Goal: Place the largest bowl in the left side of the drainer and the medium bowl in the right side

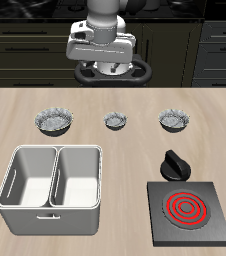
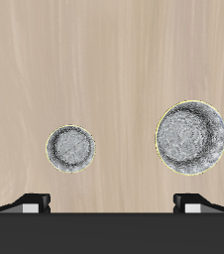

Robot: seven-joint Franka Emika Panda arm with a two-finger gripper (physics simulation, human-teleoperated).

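Exterior view shows a pale wooden table (image 1: 113, 100) with three grey speckled bowls in a row across its back part, well apart from one another. The largest bowl (image 1: 53, 121) stands upright at one end of the row, its mottled pale inside facing up. Nearer the table's front edge than this bowl sits the drainer (image 1: 52, 205), a light grey-white tub with rounded corners; a centre wall splits it into two deep compartments, and neither holds a bowl. The tiny bowl (image 1: 116, 120) is in the middle of the row. Above and behind it, over the table's back edge, hangs the gripper (image 1: 111, 72), clear of the table and touching nothing. The medium bowl (image 1: 173, 119) closes the row at the other end, upright on the bare wood. Toward the front from it stands a black knob-like piece (image 1: 175, 164), just behind the black stove plate (image 1: 190, 212) with its red glowing rings.

The wrist view looks straight down on the wood. The gripper (image 2: 112, 203) has its two fingertips (image 2: 33, 203) spread wide, with only bare table between them. The tiny bowl (image 2: 70, 149) and the largest bowl (image 2: 192, 136) lie beyond the fingertips, apart from each other and from the fingers. The medium bowl does not show in this view.
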